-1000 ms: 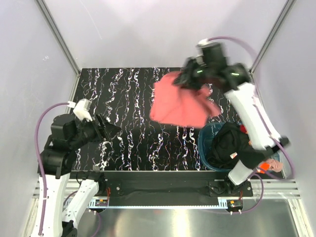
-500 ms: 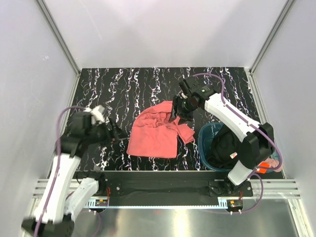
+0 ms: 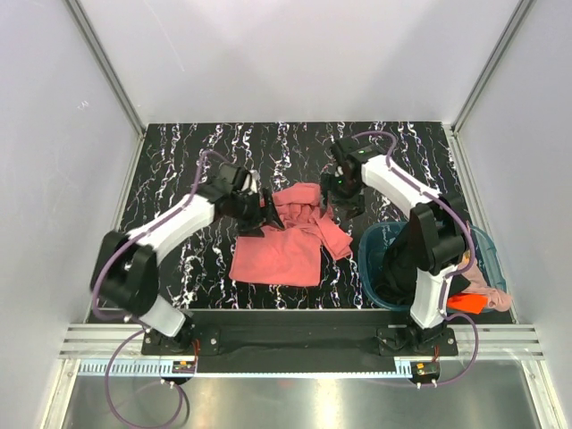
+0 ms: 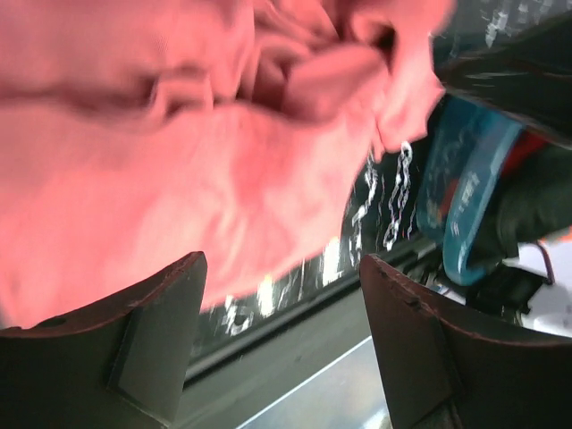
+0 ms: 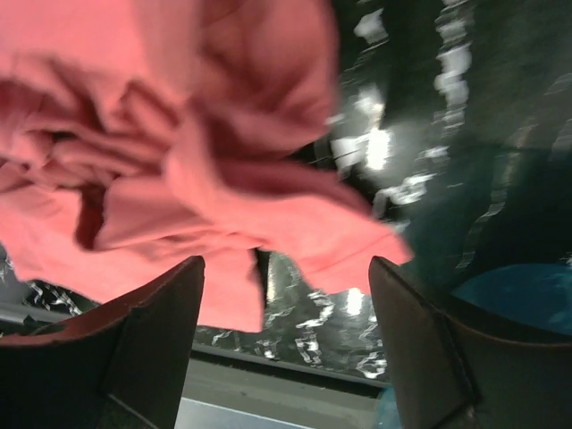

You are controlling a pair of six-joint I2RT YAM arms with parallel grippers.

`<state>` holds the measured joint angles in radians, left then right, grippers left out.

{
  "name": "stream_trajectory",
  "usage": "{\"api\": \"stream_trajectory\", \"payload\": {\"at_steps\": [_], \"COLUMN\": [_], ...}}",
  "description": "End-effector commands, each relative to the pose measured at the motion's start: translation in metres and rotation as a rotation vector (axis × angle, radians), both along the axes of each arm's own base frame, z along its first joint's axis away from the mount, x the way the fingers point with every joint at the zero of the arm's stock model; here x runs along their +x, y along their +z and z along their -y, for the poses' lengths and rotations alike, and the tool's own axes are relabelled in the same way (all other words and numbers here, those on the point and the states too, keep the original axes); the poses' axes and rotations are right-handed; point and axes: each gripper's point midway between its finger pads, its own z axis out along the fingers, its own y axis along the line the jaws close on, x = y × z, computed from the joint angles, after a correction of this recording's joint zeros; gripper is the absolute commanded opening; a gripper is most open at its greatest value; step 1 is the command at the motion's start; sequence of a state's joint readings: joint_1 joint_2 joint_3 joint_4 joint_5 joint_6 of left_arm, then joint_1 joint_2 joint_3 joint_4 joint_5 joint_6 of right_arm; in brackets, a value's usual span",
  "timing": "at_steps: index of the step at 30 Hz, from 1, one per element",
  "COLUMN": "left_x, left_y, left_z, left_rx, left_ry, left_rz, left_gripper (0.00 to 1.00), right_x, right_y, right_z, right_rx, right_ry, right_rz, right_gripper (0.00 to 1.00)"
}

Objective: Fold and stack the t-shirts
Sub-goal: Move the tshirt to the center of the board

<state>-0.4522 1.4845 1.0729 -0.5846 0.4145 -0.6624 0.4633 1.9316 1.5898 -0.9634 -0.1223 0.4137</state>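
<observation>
The salmon-red t-shirt [image 3: 281, 246] lies crumpled on the black marbled table [image 3: 197, 152], bunched at its far right corner. My left gripper [image 3: 269, 214] hovers open at the shirt's far left edge, and the left wrist view shows the red cloth [image 4: 179, 179] beyond the empty gripper [image 4: 281, 344]. My right gripper [image 3: 334, 193] stands open just past the bunched corner; its wrist view shows the folds [image 5: 179, 134] beyond the empty gripper [image 5: 286, 349]. A black t-shirt [image 3: 409, 261] fills the teal basket [image 3: 370, 259]. Orange [image 3: 466, 303] and pale pink [image 3: 487, 284] t-shirts hang at its right.
The teal basket sits at the table's near right corner, close to the red shirt's right sleeve; it also shows in the left wrist view [image 4: 465, 206] and the right wrist view [image 5: 518, 295]. Grey walls and metal posts [image 3: 107, 71] bound the table.
The right arm brought the red shirt down from the air onto the table and opened, letting it go. The left arm swung in from the left side to the shirt's far left edge.
</observation>
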Motion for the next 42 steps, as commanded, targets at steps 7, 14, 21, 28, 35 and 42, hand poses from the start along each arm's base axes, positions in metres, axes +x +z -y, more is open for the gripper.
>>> {"api": "stream_trajectory", "payload": {"at_steps": [7,14,21,28,35,42], "left_x": [0.043,0.050,0.059,0.031,0.008,0.006], "left_y": [-0.025,-0.048,-0.010,0.094,0.045,0.007], "left_z": [0.068,0.067,0.041,-0.037,-0.048,-0.054], "left_rx": [-0.069,-0.003,0.113,0.257,0.269,0.325], "left_ry": [-0.048,-0.057,-0.051,0.075,0.077,0.063], "left_rz": [-0.071,-0.114,0.047,0.384,0.254,0.178], "left_gripper": [0.56,0.12,0.00,0.00,0.00,0.00], "right_x": [0.024,0.011,-0.005,-0.014,-0.038,-0.027], "right_y": [0.000,0.002,-0.004,-0.012,0.011,0.035], "right_z": [0.003,0.006,0.014,0.019,-0.046,-0.080], "right_rx": [0.122,0.131,0.106,0.073,0.375,0.518], "right_ry": [0.067,0.068,0.101,0.134,0.232,0.227], "right_rz": [0.019,0.010,-0.040,-0.093,-0.113,-0.033], "right_gripper": [0.67,0.58,0.78,0.72,0.73,0.88]}}
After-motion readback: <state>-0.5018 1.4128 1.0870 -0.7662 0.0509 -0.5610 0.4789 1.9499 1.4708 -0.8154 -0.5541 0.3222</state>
